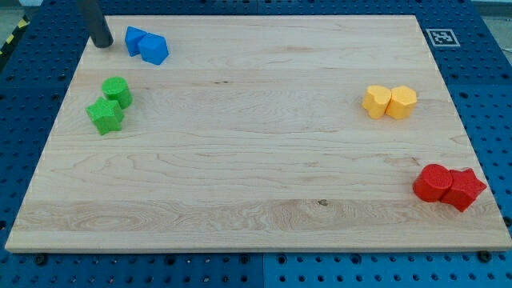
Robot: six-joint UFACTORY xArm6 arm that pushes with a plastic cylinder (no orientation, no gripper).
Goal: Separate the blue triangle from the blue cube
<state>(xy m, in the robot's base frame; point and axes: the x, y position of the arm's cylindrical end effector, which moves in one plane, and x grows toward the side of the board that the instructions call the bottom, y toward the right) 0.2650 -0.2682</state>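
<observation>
Tip beside the 2 touching blue blocks, top left.
My tip (102,46), a bare rod with no claw to open or close, sits just left of blue triangle (134,40), probably; wedge into seam, push blue cube (154,50) away.

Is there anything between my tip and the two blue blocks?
No. In the camera view only bare board separates my tip from the blue blocks, which touch each other.

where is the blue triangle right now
The blue triangle sits near the board's top-left corner in the camera view, touching the blue cube on its right, with my tip just to its left.
</observation>
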